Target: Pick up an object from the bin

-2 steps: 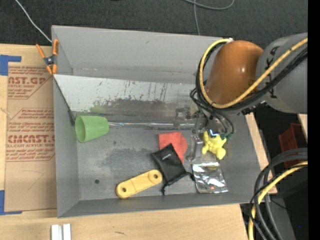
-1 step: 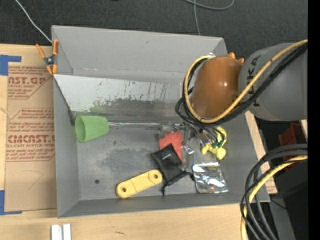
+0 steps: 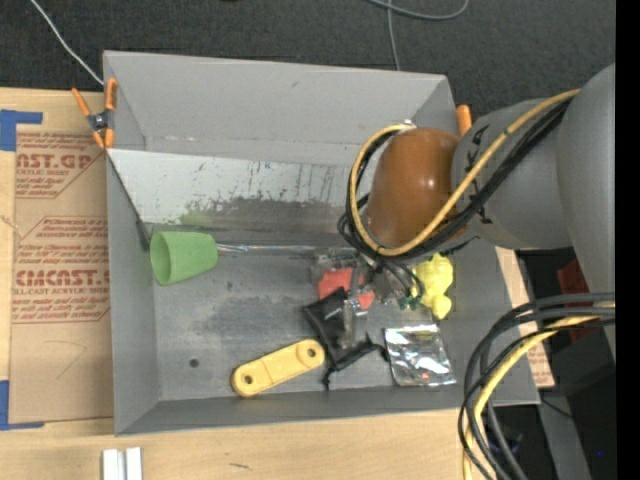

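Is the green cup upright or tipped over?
Tipped over: the green cup lies on its side, its side wall facing the camera.

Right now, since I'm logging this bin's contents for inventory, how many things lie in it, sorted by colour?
Green: 1, cup
Yellow: 2, flat bar and lumpy toy
Red: 1, red piece by the end effector
Black: 1, black piece
Silver: 1, foil packet
Total: 6
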Robot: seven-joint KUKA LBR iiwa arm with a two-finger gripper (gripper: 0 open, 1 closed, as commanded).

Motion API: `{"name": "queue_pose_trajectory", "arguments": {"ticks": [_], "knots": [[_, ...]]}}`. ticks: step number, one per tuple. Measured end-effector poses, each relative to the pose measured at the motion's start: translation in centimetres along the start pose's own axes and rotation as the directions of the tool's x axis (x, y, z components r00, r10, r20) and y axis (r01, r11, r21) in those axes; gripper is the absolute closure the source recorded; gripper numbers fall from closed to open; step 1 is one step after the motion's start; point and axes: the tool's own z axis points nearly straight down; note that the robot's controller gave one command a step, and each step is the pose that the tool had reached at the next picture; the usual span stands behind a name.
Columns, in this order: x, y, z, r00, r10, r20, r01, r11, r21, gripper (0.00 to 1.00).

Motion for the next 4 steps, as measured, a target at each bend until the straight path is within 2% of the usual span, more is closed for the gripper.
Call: {"name": "queue_pose_trajectory", "arguments": {"ticks": [1,2,3,4], "knots": [[-0.5,-0.7,2.4,0.942,-0.336,0.003,0.336,0.942,0.002,1.00],[-0.5,-0.7,2.4,0.942,-0.336,0.003,0.336,0.942,0.002,1.00],[-0.1,-0.5,-8.5,0.940,-0.342,0.006,0.342,0.940,0.002,1.00],[-0.1,-0.5,-8.5,0.940,-0.342,0.006,0.342,0.940,0.001,1.00]]}}
